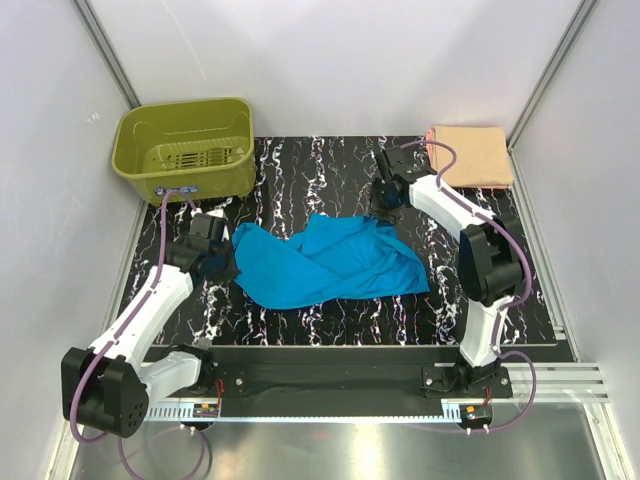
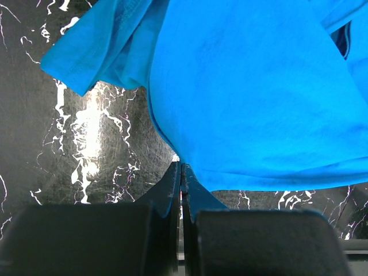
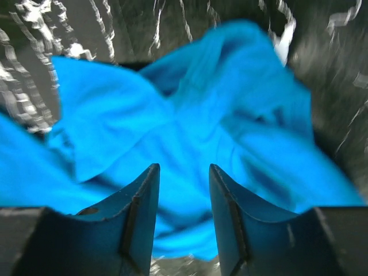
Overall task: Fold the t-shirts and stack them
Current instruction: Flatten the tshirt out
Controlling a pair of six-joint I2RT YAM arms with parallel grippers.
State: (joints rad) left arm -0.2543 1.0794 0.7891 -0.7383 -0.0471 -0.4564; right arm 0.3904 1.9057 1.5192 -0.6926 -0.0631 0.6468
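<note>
The turquoise t-shirt (image 1: 335,262) lies crumpled and unfolded in the middle of the black, white-veined worktop (image 1: 330,165), spread from the left claw (image 1: 218,262) across towards the right arm. The peach t-shirt (image 1: 470,155) sits folded into a neat rectangle at the far right corner of the worktop, well apart from the blue one. The olive-green basket (image 1: 185,150) stands at the far left corner, and nothing can be seen in it from above. In the left wrist view, the left claw (image 2: 181,168) has its fingers pressed tight together, and the hem of the turquoise t-shirt (image 2: 253,92) runs right into their tips. It looks pinched there, with the cloth standing a little off the worktop and one short sleeve hanging loose at the upper left. The right claw (image 1: 385,200) hovers at the far right edge of the blue shirt. Its wrist view is blurred, but it shows the right claw (image 3: 184,169) with its fingers parted over bunched folds of the turquoise t-shirt (image 3: 190,115). Whether any cloth lies between the fingers cannot be told.
</note>
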